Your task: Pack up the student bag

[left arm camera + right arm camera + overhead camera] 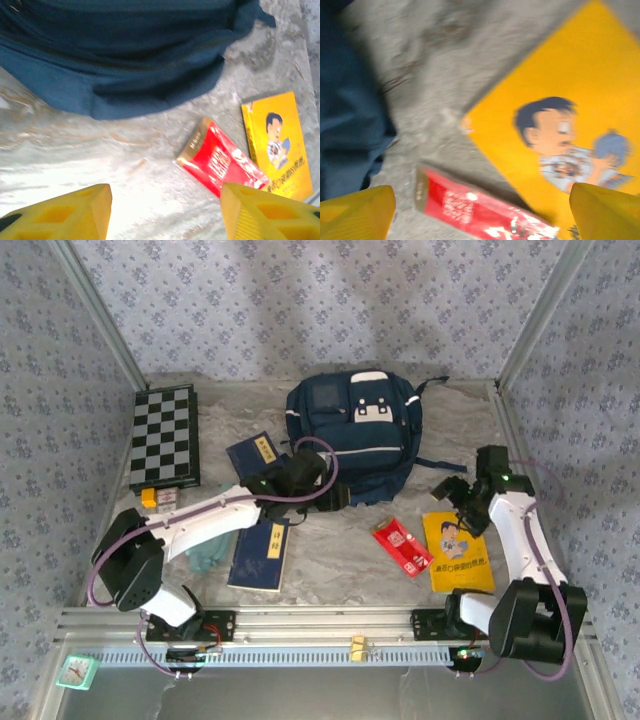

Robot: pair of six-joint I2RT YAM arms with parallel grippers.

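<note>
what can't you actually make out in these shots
Top view: the lower left corner of the student bag, hidden by the left arm; zip state unclear.
Top view: a teal object half under that arm, unidentifiable.
Top view: a small yellow item by the chessboard, too small to name.
Right wrist view: the print on the red packet, blurred and cut by the bottom edge.

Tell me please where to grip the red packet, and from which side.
Probably across its short width, at the end nearer the student bag, from straight above: the red packet lies flat, and that end is apart from the yellow book.
</note>
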